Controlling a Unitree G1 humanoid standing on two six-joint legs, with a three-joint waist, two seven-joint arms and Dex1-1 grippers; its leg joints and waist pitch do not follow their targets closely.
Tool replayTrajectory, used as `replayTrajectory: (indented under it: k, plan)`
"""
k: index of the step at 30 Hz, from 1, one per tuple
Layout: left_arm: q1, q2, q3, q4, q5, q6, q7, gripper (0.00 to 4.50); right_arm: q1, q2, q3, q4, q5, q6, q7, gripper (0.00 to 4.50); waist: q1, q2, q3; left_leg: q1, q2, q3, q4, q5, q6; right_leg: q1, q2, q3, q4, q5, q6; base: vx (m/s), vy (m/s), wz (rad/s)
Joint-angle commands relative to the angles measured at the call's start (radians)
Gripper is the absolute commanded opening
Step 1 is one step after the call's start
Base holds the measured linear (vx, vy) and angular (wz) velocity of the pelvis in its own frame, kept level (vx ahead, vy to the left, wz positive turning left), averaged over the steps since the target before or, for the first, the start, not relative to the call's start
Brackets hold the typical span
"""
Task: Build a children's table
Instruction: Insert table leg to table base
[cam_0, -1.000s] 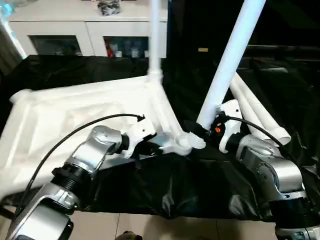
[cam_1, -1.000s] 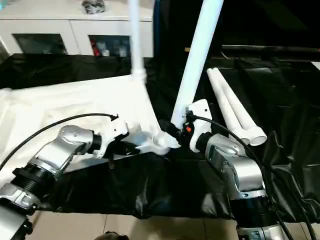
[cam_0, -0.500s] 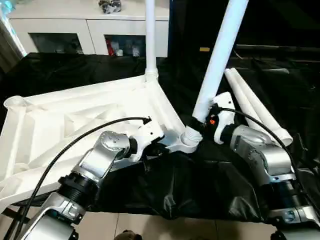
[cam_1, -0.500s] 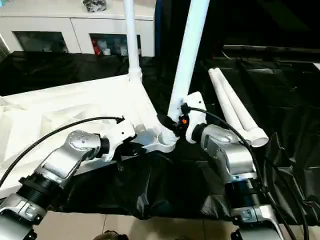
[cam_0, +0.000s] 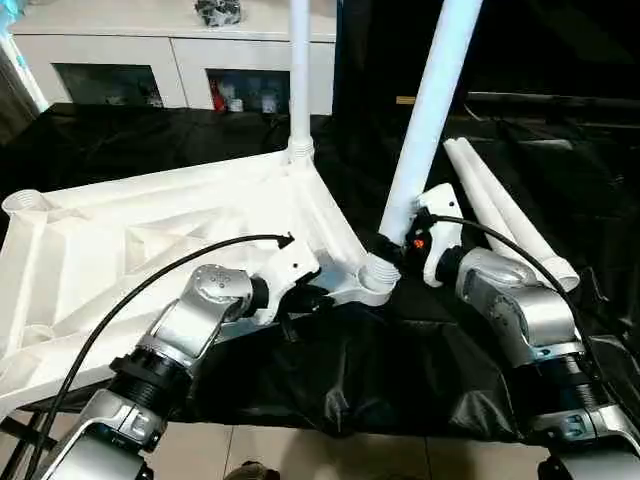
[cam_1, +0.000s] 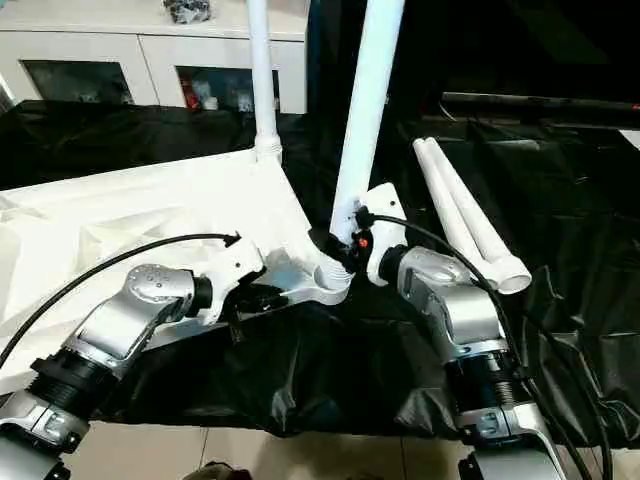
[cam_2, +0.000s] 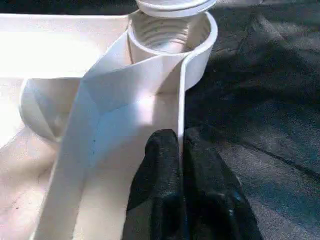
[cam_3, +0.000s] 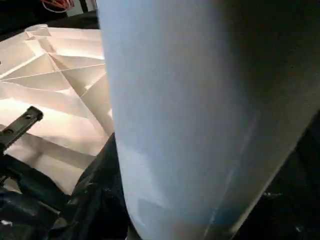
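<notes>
The white table top (cam_0: 130, 250) lies upside down, ribbed underside up, on black cloth. One leg (cam_0: 298, 70) stands upright in its far corner socket. My left gripper (cam_0: 308, 297) is shut on the raised rim (cam_2: 181, 100) beside the near corner socket (cam_2: 170, 35); its black fingers (cam_2: 162, 165) pinch the rim wall. My right gripper (cam_0: 397, 243) is shut on a second leg (cam_0: 430, 110) close to its lower end. That leg leans slightly and its end sits right over the near socket (cam_0: 373, 278). In the right wrist view the leg (cam_3: 190, 110) looms close.
Two more white legs (cam_0: 505, 220) lie side by side on the black cloth (cam_0: 400, 370) to the right. A white cabinet (cam_0: 180, 40) stands behind the work surface. The cloth's front edge hangs over tiled floor (cam_0: 330, 455).
The head camera has hardly moved. My right gripper has brought the leg's lower end from beside the near socket to right over it, and the leg stands more upright. My left gripper keeps its hold.
</notes>
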Motion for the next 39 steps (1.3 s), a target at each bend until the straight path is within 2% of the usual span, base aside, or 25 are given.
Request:
replayTrajectory:
  k: [1, 12, 15, 18, 19, 21, 22, 27, 34, 36, 39]
  plan:
    - [0.012, -0.004, 0.015, 0.029, -0.009, 0.000, 0.005, 0.04, -0.004, 0.002, 0.001, 0.005, -0.004, -0.019, 0.012, 1.91, 0.004, -0.015, -0.071, 0.033, 0.081, -0.046, -0.084, -0.257, -0.020, 0.033, -0.093, 0.059, -0.090, -0.333, -0.191, 0.000, 0.000, 0.00]
    - [0.022, -0.005, -0.011, 0.040, 0.009, -0.010, -0.015, 0.00, -0.037, 0.020, 0.006, 0.082, -0.022, -0.037, 0.019, 1.91, 0.002, -0.018, -0.072, 0.031, 0.083, -0.046, -0.085, -0.242, -0.011, 0.034, -0.093, 0.059, -0.087, -0.314, -0.199, 0.000, 0.000, 0.00]
    - [0.025, 0.003, -0.017, 0.030, 0.015, -0.018, -0.024, 0.00, -0.045, 0.027, 0.013, 0.108, -0.027, -0.037, 0.028, 1.91, 0.003, -0.021, -0.070, 0.031, 0.082, -0.046, -0.083, -0.248, -0.009, 0.034, -0.096, 0.060, -0.090, -0.337, -0.195, 0.000, 0.000, 0.00]
    - [0.028, 0.007, -0.020, 0.012, 0.019, -0.019, -0.027, 0.00, -0.055, 0.035, 0.013, 0.138, -0.030, -0.042, 0.029, 1.91, 0.003, -0.020, -0.070, 0.032, 0.084, -0.046, -0.084, -0.250, -0.013, 0.033, -0.095, 0.060, -0.090, -0.337, -0.193, 0.000, 0.000, 0.00]
    - [0.028, 0.006, -0.020, 0.009, 0.018, -0.016, -0.030, 0.00, -0.059, 0.038, 0.009, 0.146, -0.028, -0.042, 0.029, 1.91, 0.001, -0.023, -0.070, 0.030, 0.084, -0.047, -0.086, -0.250, -0.013, 0.034, -0.094, 0.059, -0.090, -0.334, -0.192, 0.000, 0.000, 0.00]
    - [0.025, 0.003, -0.019, 0.007, 0.019, -0.011, -0.028, 0.00, -0.066, 0.042, 0.003, 0.160, -0.023, -0.033, 0.035, 1.91, 0.000, -0.021, -0.070, 0.032, 0.084, -0.047, -0.086, -0.257, -0.016, 0.032, -0.095, 0.059, -0.088, -0.335, -0.196, 0.000, 0.000, 0.00]
    - [0.024, 0.003, -0.019, 0.007, 0.020, -0.010, -0.027, 0.00, -0.066, 0.042, 0.003, 0.162, -0.022, -0.031, 0.037, 1.91, -0.001, -0.024, -0.069, 0.033, 0.084, -0.046, -0.086, -0.265, -0.018, 0.031, -0.094, 0.060, -0.091, -0.343, -0.193, 0.000, 0.000, 0.00]
    - [0.021, 0.001, -0.018, 0.013, 0.024, -0.012, -0.021, 0.00, -0.065, 0.039, 0.002, 0.176, -0.027, -0.041, 0.043, 1.91, -0.001, -0.024, -0.070, 0.033, 0.085, -0.047, -0.088, -0.270, -0.024, 0.032, -0.095, 0.061, -0.090, -0.334, -0.194, 0.000, 0.000, 0.00]
    - [0.021, -0.004, -0.012, 0.009, 0.028, -0.009, -0.014, 0.00, -0.035, 0.057, -0.063, 0.222, 0.017, -0.067, 0.037, 1.91, -0.002, -0.026, -0.070, 0.034, 0.086, -0.049, -0.090, -0.296, -0.031, 0.030, -0.095, 0.060, -0.092, -0.356, -0.191, 0.000, 0.000, 0.00]
    - [0.016, -0.009, -0.010, 0.010, 0.029, -0.008, -0.008, 0.00, -0.010, 0.074, -0.093, 0.249, 0.045, -0.092, 0.045, 1.91, 0.000, -0.023, -0.070, 0.037, 0.086, -0.049, -0.089, -0.307, -0.035, 0.028, -0.098, 0.061, -0.095, -0.356, -0.193, 0.000, 0.000, 0.00]
    - [0.012, -0.010, -0.008, 0.012, 0.030, -0.007, -0.005, 0.00, 0.007, 0.083, -0.101, 0.265, 0.053, -0.114, 0.050, 1.91, 0.002, -0.022, -0.071, 0.035, 0.087, -0.049, -0.090, -0.305, -0.035, 0.030, -0.098, 0.061, -0.094, -0.343, -0.196, 0.000, 0.000, 0.00]
